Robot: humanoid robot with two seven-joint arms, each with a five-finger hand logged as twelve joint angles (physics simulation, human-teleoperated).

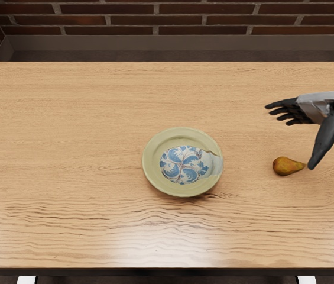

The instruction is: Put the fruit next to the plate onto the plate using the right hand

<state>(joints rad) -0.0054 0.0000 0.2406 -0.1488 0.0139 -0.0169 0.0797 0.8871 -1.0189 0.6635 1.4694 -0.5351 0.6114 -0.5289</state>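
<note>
A small yellow-brown pear (287,166) lies on its side on the wooden table, to the right of the plate. The plate (153,155) is pale green with a blue flower pattern in its middle and a chipped right rim. My right hand (301,127) comes in from the right edge and hovers above and slightly right of the pear. Its dark fingers are spread and point left, while the thumb hangs down toward the pear's right end. The hand holds nothing. The left arm does not show.
The table (66,148) spreads wide to the left and front of the plate. A brick wall (155,18) runs behind the table's far edge.
</note>
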